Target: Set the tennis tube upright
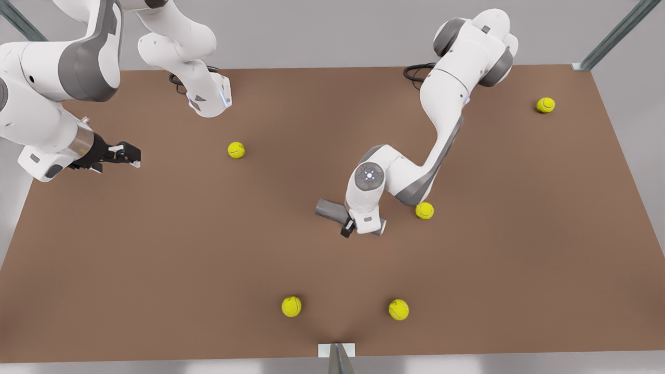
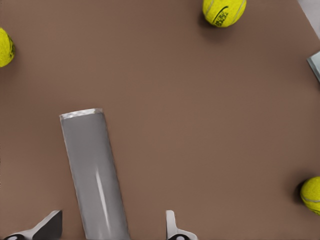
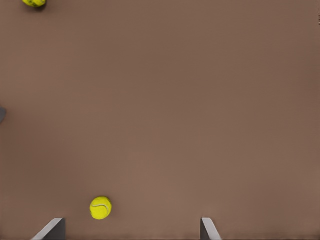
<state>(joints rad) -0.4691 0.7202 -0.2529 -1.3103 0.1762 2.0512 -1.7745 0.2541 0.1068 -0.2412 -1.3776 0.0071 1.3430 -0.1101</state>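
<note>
The right gripper [image 1: 117,153], at the front view's left, is carried above the brown table [image 1: 208,259] with its fingers [image 3: 52,229] spread and nothing between them; this arm waits. One tennis ball [image 3: 100,208] is seen on the table below it, nearer one fingertip than the other.

The tennis tube [image 1: 330,209] lies on its side near the table's middle, directly beneath the left gripper [image 1: 358,226]. In the left wrist view the tube [image 2: 92,170] runs between the spread fingers [image 2: 172,227], closer to one than the other, touching neither, with its lighter rim pointing away from the gripper. A tennis ball [image 1: 424,210] rests near, beyond the arm's elbow.

The tube is judged stiff, hollow and light; its smooth metallic wall is likely slippery, and it may roll if nudged. A hold across the body is advised, taken toward one end so that the tube can be swung upright.
</note>
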